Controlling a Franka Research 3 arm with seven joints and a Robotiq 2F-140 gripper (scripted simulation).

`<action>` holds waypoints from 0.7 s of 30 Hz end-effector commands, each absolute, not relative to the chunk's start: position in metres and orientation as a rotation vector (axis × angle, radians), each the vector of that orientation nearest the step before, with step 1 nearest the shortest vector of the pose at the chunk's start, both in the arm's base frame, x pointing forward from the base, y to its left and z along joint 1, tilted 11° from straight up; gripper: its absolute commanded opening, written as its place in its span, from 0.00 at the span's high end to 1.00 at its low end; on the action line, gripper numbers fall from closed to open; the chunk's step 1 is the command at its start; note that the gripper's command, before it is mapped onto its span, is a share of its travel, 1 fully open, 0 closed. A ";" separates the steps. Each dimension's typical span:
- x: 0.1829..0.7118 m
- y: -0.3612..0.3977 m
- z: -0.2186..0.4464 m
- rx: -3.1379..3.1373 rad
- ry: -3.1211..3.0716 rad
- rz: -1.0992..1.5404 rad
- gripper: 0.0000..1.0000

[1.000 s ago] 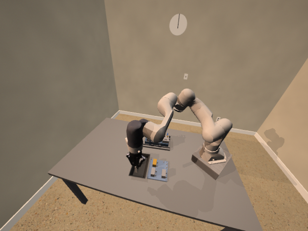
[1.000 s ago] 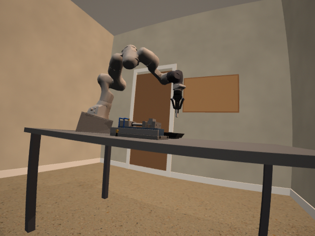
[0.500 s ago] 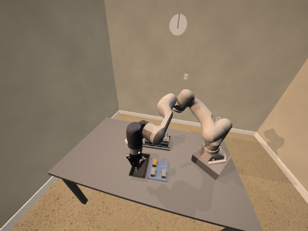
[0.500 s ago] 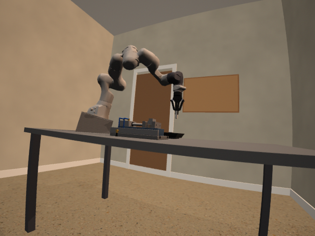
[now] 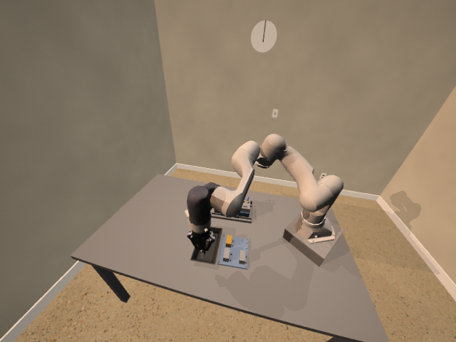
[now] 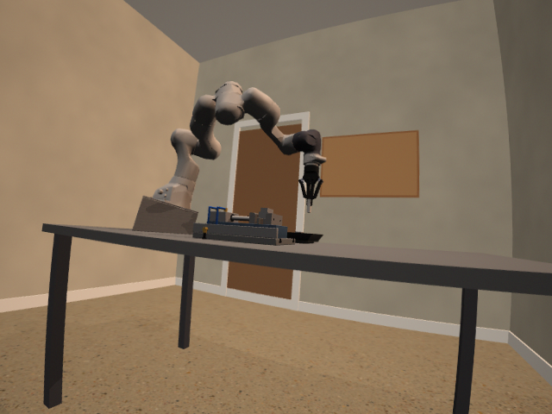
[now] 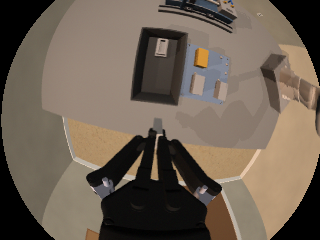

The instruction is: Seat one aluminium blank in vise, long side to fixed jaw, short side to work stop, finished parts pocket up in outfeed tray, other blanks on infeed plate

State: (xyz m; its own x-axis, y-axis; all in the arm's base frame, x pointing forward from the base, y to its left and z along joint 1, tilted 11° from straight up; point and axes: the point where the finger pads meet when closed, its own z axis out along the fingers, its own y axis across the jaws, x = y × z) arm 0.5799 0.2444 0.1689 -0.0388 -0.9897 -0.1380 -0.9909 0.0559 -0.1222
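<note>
- Table (image 5: 147,206) carries the vise (image 6: 249,222), tray (image 7: 140,67) and plate (image 5: 235,261).
- Gripper (image 6: 309,205) hangs above the tray, fingers fully closed, holding nothing.
- Finished part (image 7: 162,47) lies in the tray.
- Two aluminium blanks (image 5: 226,254) and a brass blank (image 5: 229,240) sit on the plate.

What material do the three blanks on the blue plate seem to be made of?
On the infeed plate, the orange-yellow blank looks like brass, judging by its warm colour. The two pale grey blanks look like aluminium, with a dull matt finish. Colour is the only visible sign.
</note>
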 end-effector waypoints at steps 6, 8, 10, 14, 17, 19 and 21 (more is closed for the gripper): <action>0.583 0.249 0.157 -2.042 2.128 0.009 1.00; 0.583 0.249 0.154 -2.042 2.128 0.009 1.00; 0.584 0.250 0.151 -2.042 2.128 0.009 1.00; 0.584 0.251 0.146 -2.042 2.128 0.009 1.00; 0.585 0.251 0.143 -2.042 2.128 0.009 1.00; 0.585 0.251 0.142 -2.042 2.128 0.009 1.00; 0.585 0.251 0.142 -2.042 2.128 0.009 1.00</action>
